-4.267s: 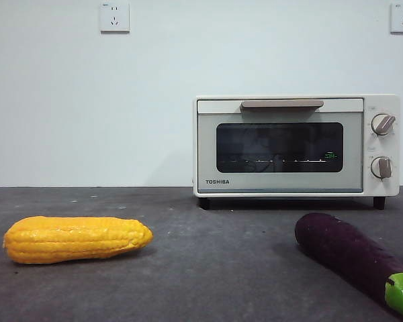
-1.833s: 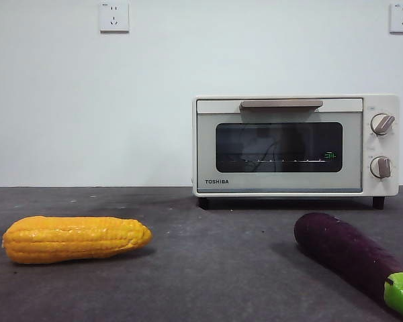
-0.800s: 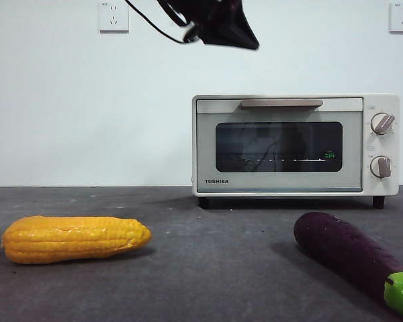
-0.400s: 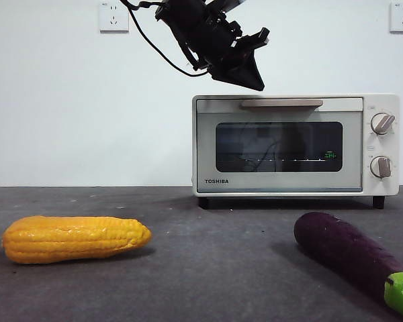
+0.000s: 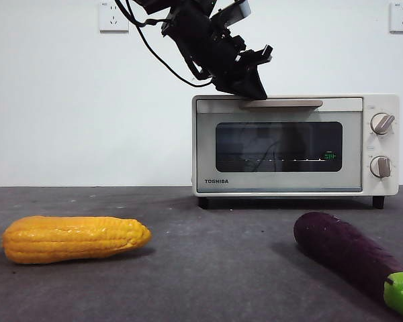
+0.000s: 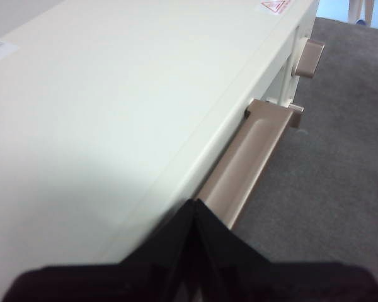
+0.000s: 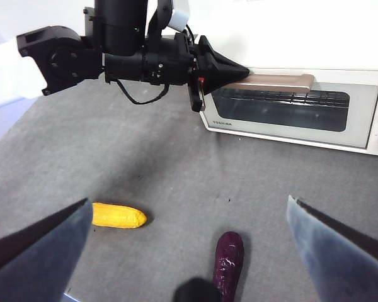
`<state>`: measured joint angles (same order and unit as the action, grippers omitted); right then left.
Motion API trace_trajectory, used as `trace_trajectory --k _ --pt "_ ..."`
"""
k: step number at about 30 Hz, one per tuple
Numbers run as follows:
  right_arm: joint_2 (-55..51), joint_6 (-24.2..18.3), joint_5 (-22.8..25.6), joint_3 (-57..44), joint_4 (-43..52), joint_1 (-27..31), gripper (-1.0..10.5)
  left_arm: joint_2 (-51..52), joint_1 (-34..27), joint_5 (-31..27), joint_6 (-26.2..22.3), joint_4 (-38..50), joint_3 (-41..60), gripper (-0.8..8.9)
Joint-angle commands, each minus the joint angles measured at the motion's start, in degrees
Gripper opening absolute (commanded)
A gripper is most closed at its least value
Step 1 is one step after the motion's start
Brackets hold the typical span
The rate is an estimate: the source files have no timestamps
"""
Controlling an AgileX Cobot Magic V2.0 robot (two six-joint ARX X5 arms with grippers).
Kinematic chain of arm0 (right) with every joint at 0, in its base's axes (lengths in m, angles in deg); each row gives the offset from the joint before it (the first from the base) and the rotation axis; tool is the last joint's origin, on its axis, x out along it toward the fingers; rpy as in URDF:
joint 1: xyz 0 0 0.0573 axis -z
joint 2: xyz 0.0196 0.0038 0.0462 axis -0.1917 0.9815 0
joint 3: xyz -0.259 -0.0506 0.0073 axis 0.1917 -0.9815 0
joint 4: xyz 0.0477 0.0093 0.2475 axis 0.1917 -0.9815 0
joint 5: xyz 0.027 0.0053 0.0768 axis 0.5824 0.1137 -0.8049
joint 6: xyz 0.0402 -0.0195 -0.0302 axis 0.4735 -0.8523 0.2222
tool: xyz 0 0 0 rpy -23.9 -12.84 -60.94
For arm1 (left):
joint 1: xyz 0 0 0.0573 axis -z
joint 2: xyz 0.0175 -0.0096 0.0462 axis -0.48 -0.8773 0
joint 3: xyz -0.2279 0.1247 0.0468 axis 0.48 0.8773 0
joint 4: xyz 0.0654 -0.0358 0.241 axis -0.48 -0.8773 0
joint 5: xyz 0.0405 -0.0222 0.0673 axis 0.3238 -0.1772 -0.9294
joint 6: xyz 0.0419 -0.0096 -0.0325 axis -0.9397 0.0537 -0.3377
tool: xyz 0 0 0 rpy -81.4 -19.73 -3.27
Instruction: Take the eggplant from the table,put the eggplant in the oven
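Front view – left tool (image 5: 257, 92), jaws together, at oven (image 5: 295, 145) handle (image 5: 282, 103).

Front low, level; wrists overhead; all share oven (image 5: 295, 144).

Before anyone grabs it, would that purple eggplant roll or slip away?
The eggplant looks rounded and lies on its side on the flat table, so a nudge could roll it. Its skin looks smooth, perhaps slippery. It seems stiff, holding its shape.
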<state>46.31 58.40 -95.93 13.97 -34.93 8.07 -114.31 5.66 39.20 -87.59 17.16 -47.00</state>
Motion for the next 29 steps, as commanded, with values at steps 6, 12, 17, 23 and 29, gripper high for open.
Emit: trace_trajectory --k 6,12,17,23,29 --pt "0.72 -0.46 -0.17 0.39 0.17 -0.07 5.7 -2.05 0.26 -0.20 -1.03 -2.49 0.15 -0.06" --pt "1.14 -0.44 -0.17 0.39 0.17 -0.07 5.7 -2.14 1.62 -0.17 -1.68 -4.04 0.15 -0.06" --pt "1.14 -0.44 -0.17 0.39 0.15 -0.07 5.7 -2.14 3.39 -0.15 -1.86 -4.13 0.15 -0.06" --pt "1.14 -0.44 -0.17 0.39 0.15 -0.07 5.7 -2.62 5.51 0.02 -1.77 -4.35 0.15 -0.06" --pt "1.14 -0.44 -0.17 0.39 0.20 -0.07 5.7 -3.10 7.78 0.04 -1.60 -7.61 0.15 -0.06"
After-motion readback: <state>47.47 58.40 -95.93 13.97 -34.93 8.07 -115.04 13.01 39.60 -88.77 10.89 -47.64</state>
